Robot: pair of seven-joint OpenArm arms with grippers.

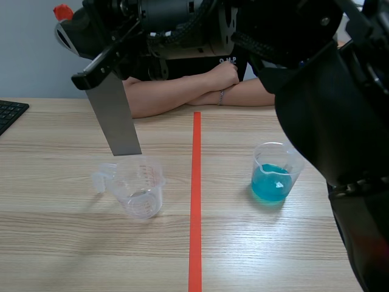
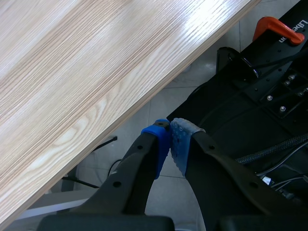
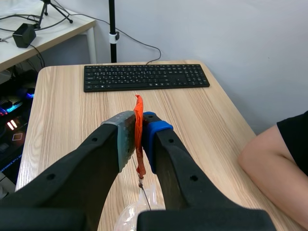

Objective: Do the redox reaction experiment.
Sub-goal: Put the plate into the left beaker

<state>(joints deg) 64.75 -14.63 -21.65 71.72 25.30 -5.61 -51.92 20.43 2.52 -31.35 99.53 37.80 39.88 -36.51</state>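
Right arm (image 1: 340, 121) nearest us; right gripper (image 3: 140, 129) clamps metal strip (image 1: 115, 118) above empty cup (image 1: 141, 190), we judge ready for lowering. Across tape (image 1: 196, 201) sits cup of blue liquid (image 1: 271, 179). Our left gripper (image 2: 171, 134) pinched closed, empty.

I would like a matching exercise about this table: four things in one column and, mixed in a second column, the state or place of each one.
Column A
1. metal strip
2. measuring cup
3. beaker
4. keyboard

Column B
a. holds blue liquid
b. black, near the table's edge
c. held in the right gripper, hanging over a clear vessel
d. empty, left of the red tape line in the scene view

Pairs: 1-c, 2-d, 3-a, 4-b
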